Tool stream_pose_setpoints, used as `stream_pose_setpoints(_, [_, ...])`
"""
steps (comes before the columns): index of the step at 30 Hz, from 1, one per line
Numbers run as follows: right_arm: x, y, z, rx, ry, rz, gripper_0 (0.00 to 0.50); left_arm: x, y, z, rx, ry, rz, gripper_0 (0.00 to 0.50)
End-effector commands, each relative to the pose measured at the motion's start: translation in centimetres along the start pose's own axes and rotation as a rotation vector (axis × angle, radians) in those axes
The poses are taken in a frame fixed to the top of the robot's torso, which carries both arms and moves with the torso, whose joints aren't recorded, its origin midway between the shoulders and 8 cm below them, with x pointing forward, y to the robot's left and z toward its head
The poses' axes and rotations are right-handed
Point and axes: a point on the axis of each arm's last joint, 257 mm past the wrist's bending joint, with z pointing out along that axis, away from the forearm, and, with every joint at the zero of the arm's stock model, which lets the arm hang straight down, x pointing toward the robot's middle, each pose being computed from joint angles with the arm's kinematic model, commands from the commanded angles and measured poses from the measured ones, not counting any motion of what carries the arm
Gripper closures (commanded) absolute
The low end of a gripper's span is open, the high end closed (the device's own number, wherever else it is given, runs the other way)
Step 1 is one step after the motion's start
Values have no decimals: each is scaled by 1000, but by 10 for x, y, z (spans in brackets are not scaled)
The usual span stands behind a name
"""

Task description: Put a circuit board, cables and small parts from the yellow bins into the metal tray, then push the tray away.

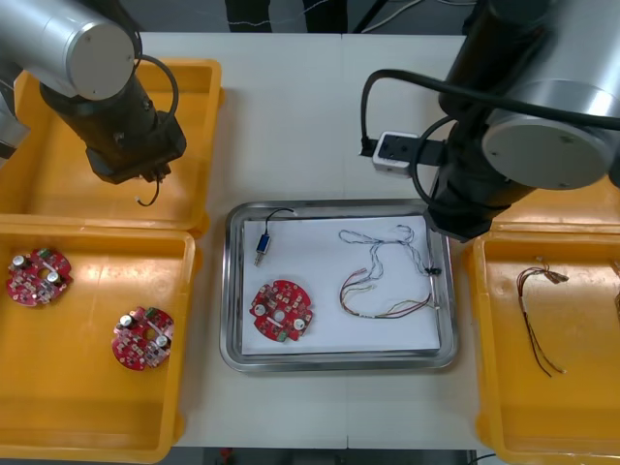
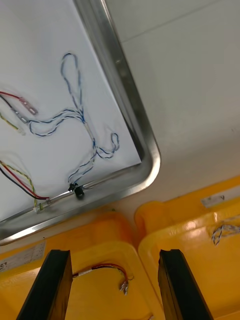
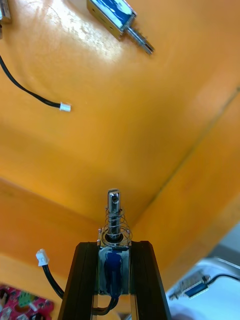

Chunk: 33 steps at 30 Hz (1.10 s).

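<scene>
already the metal tray (image 1: 339, 360) holds a circuit board (image 1: 281, 312) and cables (image 1: 383, 313); left gripper (image 3: 115, 247) clenches a small metal part (image 3: 114, 212) (above a yellow bin (image 1: 58, 174)), right gripper (image 2: 115, 255) hangs released; pushing remains.

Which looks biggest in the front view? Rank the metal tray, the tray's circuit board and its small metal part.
Largest to smallest:
metal tray
circuit board
small metal part
All sit at tray level, so nearness barely matters.
</scene>
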Motion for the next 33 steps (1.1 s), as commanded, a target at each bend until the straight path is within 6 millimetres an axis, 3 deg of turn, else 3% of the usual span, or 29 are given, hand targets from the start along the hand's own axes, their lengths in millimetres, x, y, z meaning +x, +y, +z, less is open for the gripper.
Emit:
stream_pose_setpoints(1, [22, -23, -23, 56, -42, 162, 0, -14, -21, -48, 41, -67, 168, 500])
stream_pose_setpoints(6, [24, -34, -39, 72, -103, 344, 0, 8, -46, -63, 61, -44, 239, 500])
stream_pose_setpoints(14, [56, -46, -50, 23, -130, 652, 0, 39, -86, -64, 69, -66, 347, 500])
stream_pose_setpoints(27, [148, -62, -54, 30, -86, 1019, 0, 103, -149, -45, 157, -69, 504, 500])
stream_pose_setpoints(33, [184, -65, -57, 42, -79, 1131, 0, 131, -162, -27, 164, -63, 563, 500])
